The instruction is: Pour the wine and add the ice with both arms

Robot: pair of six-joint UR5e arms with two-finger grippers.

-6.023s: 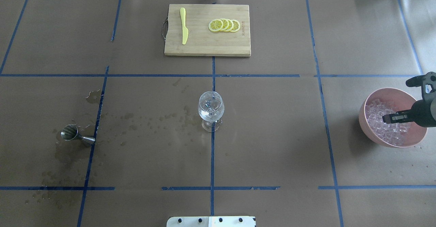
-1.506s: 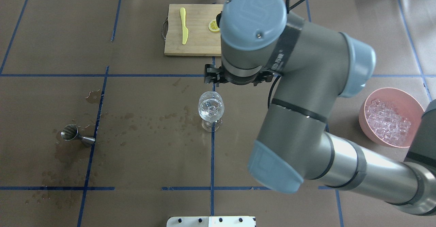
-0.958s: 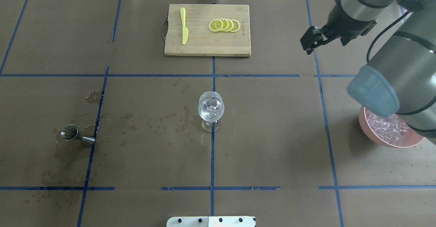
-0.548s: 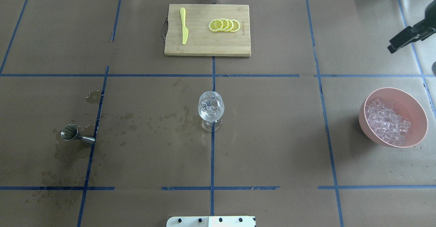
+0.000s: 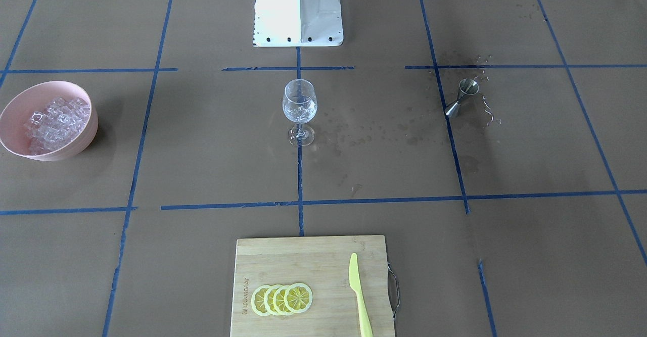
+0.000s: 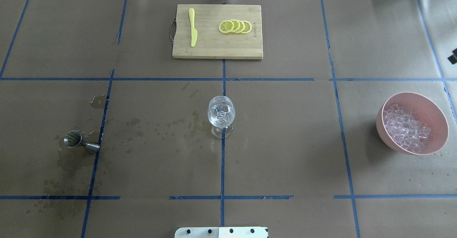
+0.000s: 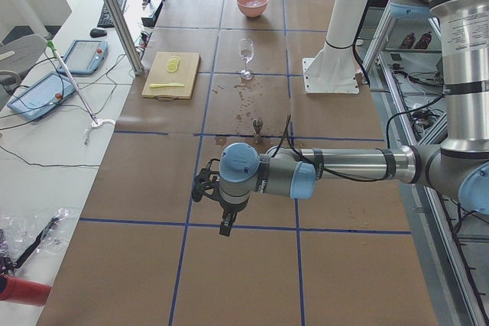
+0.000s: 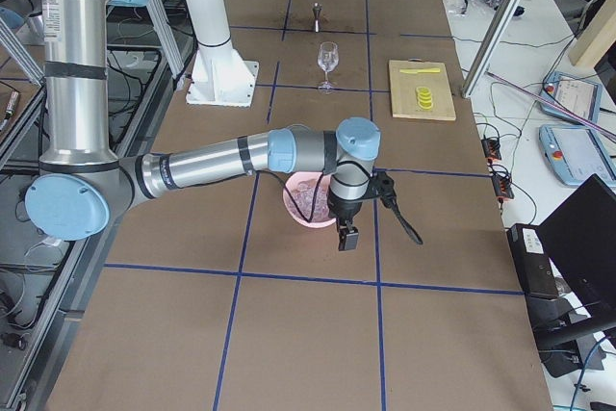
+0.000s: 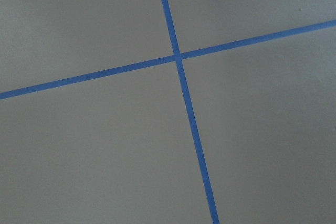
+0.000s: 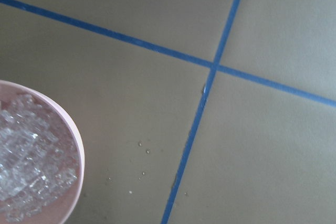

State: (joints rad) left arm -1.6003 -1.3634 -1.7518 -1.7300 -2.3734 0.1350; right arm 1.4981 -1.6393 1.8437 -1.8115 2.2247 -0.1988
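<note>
Ice (image 6: 407,129), small clear glassy cubes: heaped in pink bowl (image 6: 438,114), some seen in clear stemmed glass (image 6: 221,114) | ice-adding step reckoned underway | right gripper (image 8: 346,236), left gripper (image 7: 224,227): opening can't be told | next: another cube likely needed

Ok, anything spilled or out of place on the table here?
Yes: dark wet splashes stain the brown table cover between the jigger and the wine glass, with a larger damp patch around the jigger. It looks like spilled liquid. Nothing else stands out.
</note>
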